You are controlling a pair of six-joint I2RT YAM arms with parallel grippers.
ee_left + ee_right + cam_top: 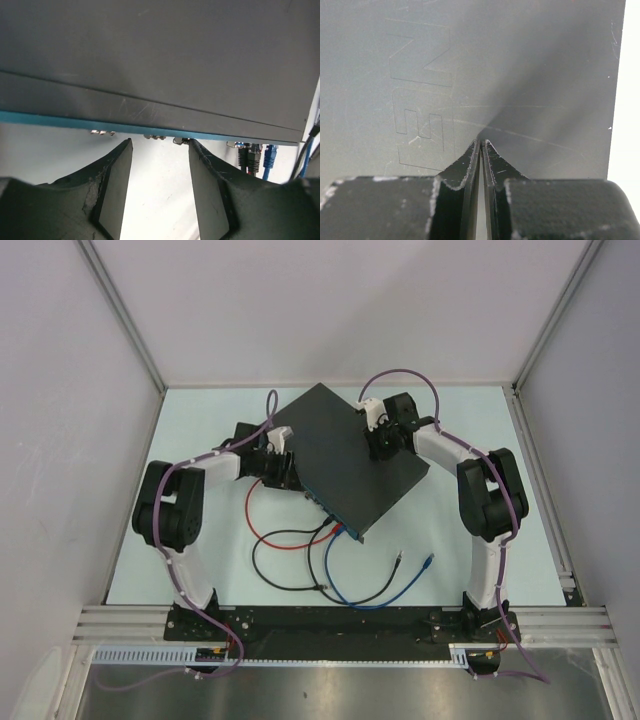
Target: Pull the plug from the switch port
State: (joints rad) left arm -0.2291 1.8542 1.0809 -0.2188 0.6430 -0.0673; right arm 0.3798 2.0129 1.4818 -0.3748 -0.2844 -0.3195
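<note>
1. The switch point(345, 455) is lying askew between the arms; the right gripper point(481, 142), fingers together and empty, is pressing on its top (bracing, I judge).
2. The left gripper point(160, 145), gaping and empty, is hovering at the port edge point(50, 119); the plugs point(252, 157) are sitting further along, calling for a sideways slide.

Faint embossed "NE" on switch point(530, 70)
</note>
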